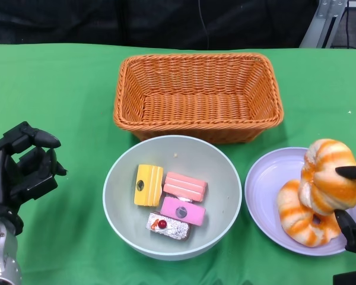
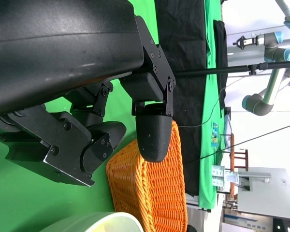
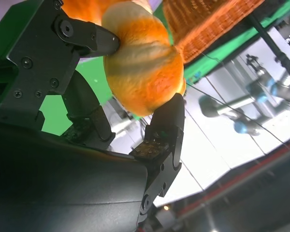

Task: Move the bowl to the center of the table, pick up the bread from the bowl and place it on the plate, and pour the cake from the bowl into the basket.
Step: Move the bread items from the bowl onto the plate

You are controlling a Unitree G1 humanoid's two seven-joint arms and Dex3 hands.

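The right hand (image 1: 351, 205), pinching the orange-striped bread roll (image 1: 329, 184) over the lilac plate (image 1: 267, 190), should lower it gently beside the other roll (image 1: 302, 221) before releasing.

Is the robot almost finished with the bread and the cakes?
About halfway. The bowl already sits mid-table in front of the basket, and one bread lies on the plate. The right hand grips a second bread just above the plate, not let go yet. The cakes are all in the bowl, so pouring them into the basket is left. The left hand holds nothing.
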